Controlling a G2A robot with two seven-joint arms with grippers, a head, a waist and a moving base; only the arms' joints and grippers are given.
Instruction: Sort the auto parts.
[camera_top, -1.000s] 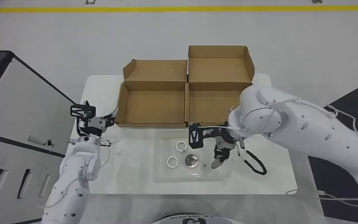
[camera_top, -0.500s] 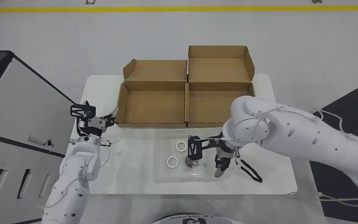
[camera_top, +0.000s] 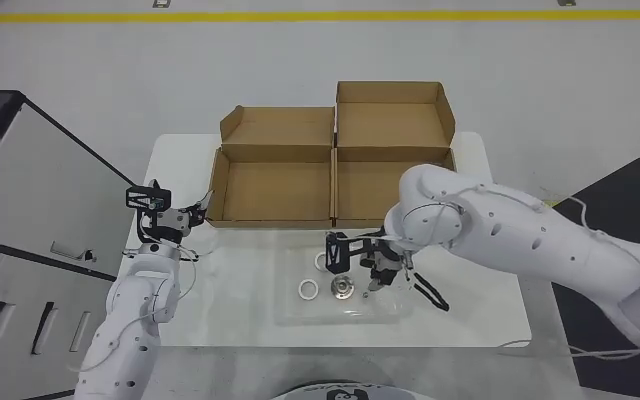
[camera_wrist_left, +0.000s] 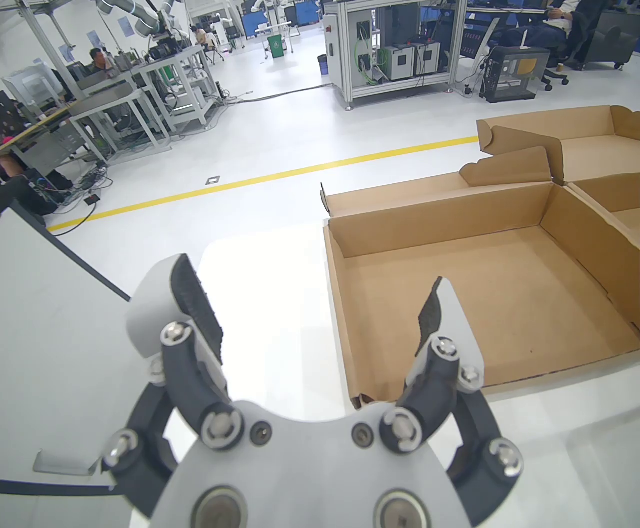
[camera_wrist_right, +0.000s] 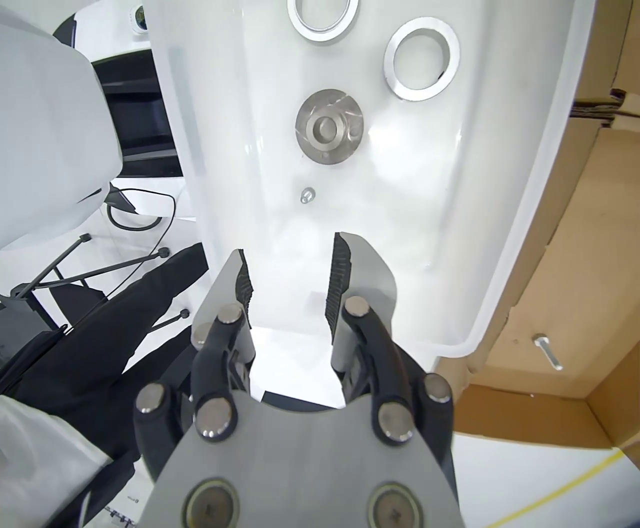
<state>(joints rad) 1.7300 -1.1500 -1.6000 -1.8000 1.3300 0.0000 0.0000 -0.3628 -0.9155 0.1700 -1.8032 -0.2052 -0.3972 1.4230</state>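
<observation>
The left gripper (camera_wrist_left: 312, 292) hangs open beside the left box (camera_wrist_left: 475, 300). Over the tray (camera_wrist_right: 525, 200) holding two rings (camera_wrist_right: 422, 59), a disc (camera_wrist_right: 328, 127) and a small nut (camera_wrist_right: 307, 195), the open right gripper (camera_wrist_right: 292, 250) should likely straddle the nut squarely and close gently. The nut's shape is unclear, and the right box (camera_wrist_right: 575, 280), holding a bolt (camera_wrist_right: 548, 351), is cut off.

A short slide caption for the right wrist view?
Open right gripper over white tray holding two rings, flange and nut.

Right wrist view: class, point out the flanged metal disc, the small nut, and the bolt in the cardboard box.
flanged metal disc (camera_wrist_right: 327, 127), right wrist view, on its raised centre hub.
small nut (camera_wrist_right: 306, 195), right wrist view, on its top face.
bolt (camera_wrist_right: 548, 353), right wrist view, on the middle of its shank.
</observation>
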